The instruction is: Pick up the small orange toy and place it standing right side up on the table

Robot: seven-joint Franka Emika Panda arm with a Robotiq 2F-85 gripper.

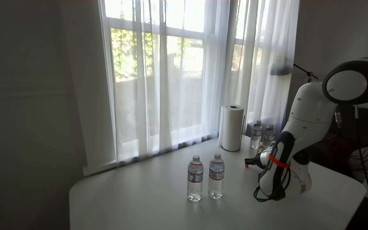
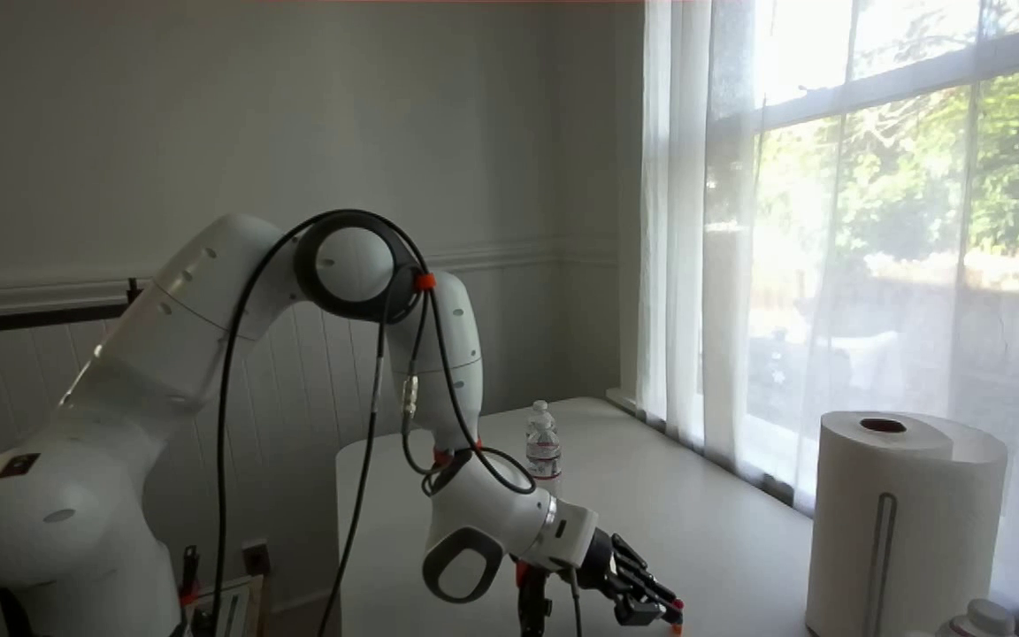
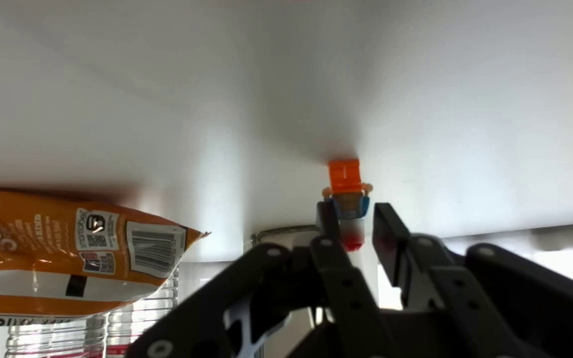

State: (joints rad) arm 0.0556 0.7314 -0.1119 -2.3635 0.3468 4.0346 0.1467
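Toy (image 3: pixel 344 177), wrist view: small figure between the tips of the gripper (image 3: pixel 354 215). Orange legs point away from it; blue sleeves, pale hands out to the sides, a blurred red end back between the fingers (image 3: pixel 327 219).
Grip: fingers close together, one to each side of the toy. One overlaps a sleeve; a sliver of light shows at the other. Cannot tell whether they pinch it.
Feet: soft shadow on the table (image 3: pixel 117 99) runs up to them. Contact not certain.
Packet (image 3: pixel 67 258): orange and white, lower left, barcode showing, well apart from the toy. Clear bottles (image 3: pixel 140 315) partly hidden behind it.
Arm (image 1: pixel 310 105), in an exterior view: enters at right, wrist low over the table, red-orange band (image 1: pixel 279 161) round it. Toy an orange fleck just under the dark fingertips.
Front bottles (image 1: pixel 195 179): two, capped, upright on the table, side by side with a gap, apart from the gripper.
Roll (image 1: pixel 234 127): paper towels on end near the curtain (image 1: pixel 164 95). Two rear bottles (image 1: pixel 256 134) upright near it.
Cable (image 2: pixel 226 425), in an exterior view: black, looped along the arm.
Tips, same view: low, by the bottom edge; toy there, red above orange.
Bottle cap (image 2: pixel 990 617): lower right corner, in front of the roll.
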